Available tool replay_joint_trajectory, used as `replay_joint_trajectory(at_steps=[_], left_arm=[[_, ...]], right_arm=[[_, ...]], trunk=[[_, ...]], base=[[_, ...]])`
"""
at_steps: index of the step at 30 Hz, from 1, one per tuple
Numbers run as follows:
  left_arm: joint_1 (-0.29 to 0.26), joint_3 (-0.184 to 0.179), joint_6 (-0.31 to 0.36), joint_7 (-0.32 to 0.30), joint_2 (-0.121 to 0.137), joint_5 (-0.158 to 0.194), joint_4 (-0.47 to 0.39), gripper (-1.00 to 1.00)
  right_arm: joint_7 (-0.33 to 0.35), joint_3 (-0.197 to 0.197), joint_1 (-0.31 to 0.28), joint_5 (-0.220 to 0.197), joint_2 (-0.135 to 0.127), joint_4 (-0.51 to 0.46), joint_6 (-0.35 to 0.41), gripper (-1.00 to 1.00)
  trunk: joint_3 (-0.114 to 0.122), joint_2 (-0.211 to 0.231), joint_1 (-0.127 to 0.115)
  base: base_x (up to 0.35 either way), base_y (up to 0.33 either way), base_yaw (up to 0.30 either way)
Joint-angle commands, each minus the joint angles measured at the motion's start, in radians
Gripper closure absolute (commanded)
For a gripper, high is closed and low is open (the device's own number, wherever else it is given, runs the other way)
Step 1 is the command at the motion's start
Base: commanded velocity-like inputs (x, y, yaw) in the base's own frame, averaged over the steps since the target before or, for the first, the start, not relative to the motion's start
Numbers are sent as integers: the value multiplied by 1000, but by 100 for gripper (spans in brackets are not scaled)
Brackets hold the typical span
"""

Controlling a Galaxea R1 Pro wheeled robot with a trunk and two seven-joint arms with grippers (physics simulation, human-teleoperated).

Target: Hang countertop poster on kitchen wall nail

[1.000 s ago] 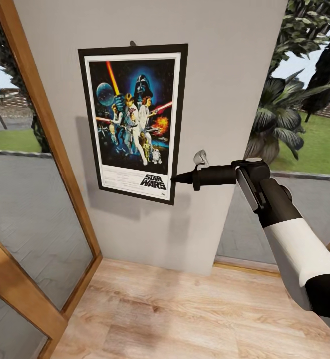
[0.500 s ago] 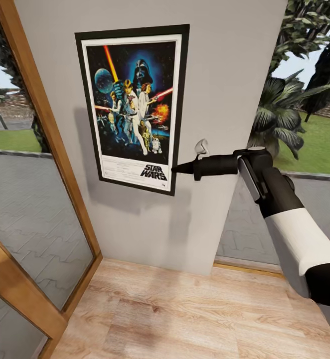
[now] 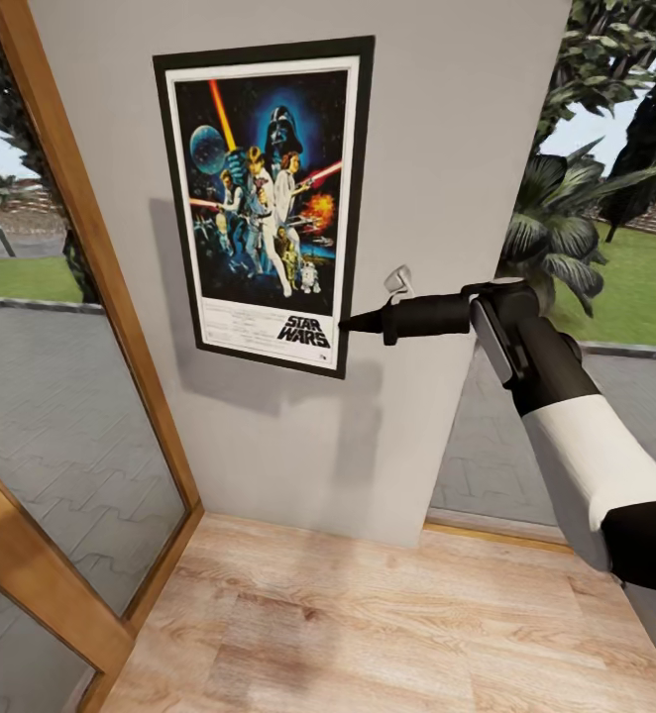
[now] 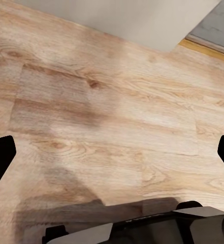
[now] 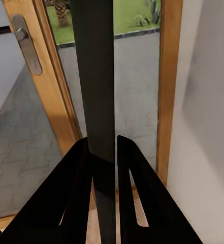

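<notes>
My right pincer (image 3: 346, 324) is pinched tight on the poster (image 3: 265, 203), holding its lower right edge in front of the grey wall (image 3: 447, 149). It is off the counter, so I think only hooking and letting go are left. My left pincer (image 4: 112, 152) hangs wide over the wood floor (image 3: 368, 634). A glass door (image 3: 60, 396) stands beside the wall.

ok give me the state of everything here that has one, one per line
poster: upright in front of the grey wall, slightly tilted, held at its lower right edge
right pincer: shut on the poster's edge, frame seen edge-on between its fingers
left pincer: open, nothing between its fingers, pointing at the wood floor
glass door: closed, as far as I can tell
</notes>
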Motion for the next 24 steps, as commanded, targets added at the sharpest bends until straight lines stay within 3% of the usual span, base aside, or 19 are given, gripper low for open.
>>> replay_joint_trajectory(at_steps=[1, 24], left_arm=[[0, 1, -3, -4, 0, 0, -1, -100], [0, 2, -3, -4, 1, 0, -3, -100]], right_arm=[[-2, 3, -2, -8, 0, 1, 8, 100], [-2, 3, -1, -9, 1, 3, 4, 100]], trunk=[[-2, -2, 1], [-2, -2, 1]], base=[[0, 0, 0], [2, 0, 0]])
